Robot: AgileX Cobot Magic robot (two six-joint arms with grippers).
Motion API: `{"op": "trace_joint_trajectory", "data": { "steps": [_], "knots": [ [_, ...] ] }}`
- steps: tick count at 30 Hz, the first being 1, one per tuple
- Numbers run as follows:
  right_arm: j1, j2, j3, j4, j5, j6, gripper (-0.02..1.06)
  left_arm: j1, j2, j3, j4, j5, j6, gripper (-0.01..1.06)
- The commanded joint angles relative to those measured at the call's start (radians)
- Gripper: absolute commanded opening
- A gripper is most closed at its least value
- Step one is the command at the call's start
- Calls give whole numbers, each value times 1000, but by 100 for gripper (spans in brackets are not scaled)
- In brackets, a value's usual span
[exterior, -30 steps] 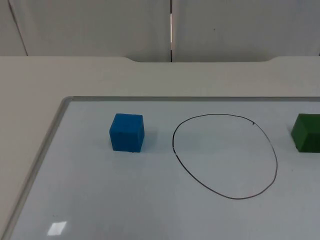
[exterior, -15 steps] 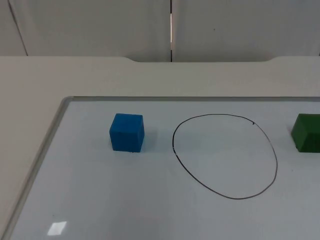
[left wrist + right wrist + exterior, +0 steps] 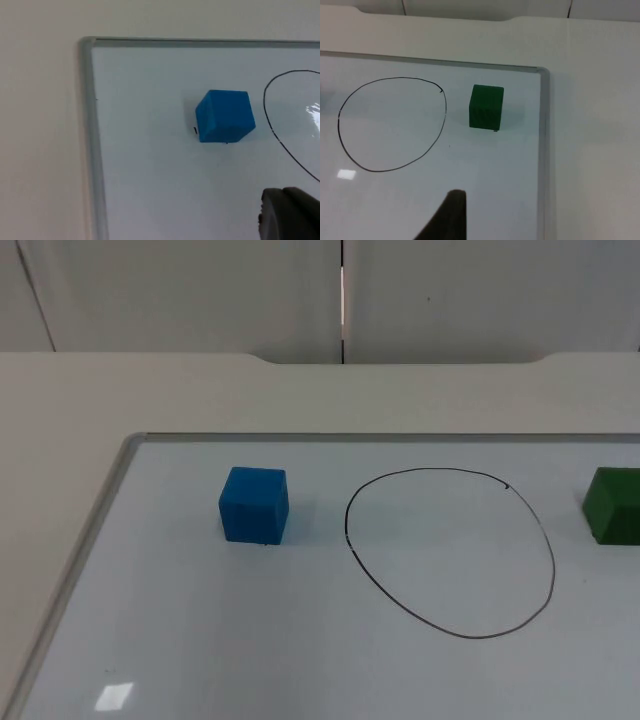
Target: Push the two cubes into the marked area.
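A blue cube [image 3: 254, 505] sits on the whiteboard, left of a hand-drawn black oval [image 3: 450, 552], apart from its line. A green cube [image 3: 612, 505] sits to the right of the oval, also outside it. In the left wrist view the blue cube [image 3: 225, 116] lies ahead of my left gripper [image 3: 290, 216], which is shut, holds nothing and is high above the table. In the right wrist view the green cube [image 3: 486, 106] stands beside the oval [image 3: 392, 125]. A black fingertip [image 3: 449, 217] of my open right gripper hangs above the board, short of both.
The whiteboard's grey frame [image 3: 88, 540] runs along the left and far sides, and its right edge [image 3: 542, 150] passes close to the green cube. Beige table [image 3: 300, 390] surrounds the board, ending at the grey partition wall [image 3: 200, 290].
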Motion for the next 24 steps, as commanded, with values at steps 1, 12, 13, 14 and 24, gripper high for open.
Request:
{"op": "trace_joint_trajectory", "data": {
  "steps": [1, 12, 13, 14, 24],
  "knots": [
    [-5, -2, 1, -2, -6, 1, 105, 5, 68, -5, -157, -18, 138, 0],
    [-5, -2, 1, -2, -6, 1, 105, 5, 348, -5, -524, -46, 480, 0],
    [-5, -2, 1, -2, -6, 1, 105, 5, 378, -9, -574, -46, 531, 0],
    [-5, -2, 1, -2, -6, 1, 105, 5, 411, -15, -611, -42, 568, 0],
    [-5, -2, 1, -2, -6, 1, 105, -89, 665, -177, -652, -69, 622, 0]
  ]
}}
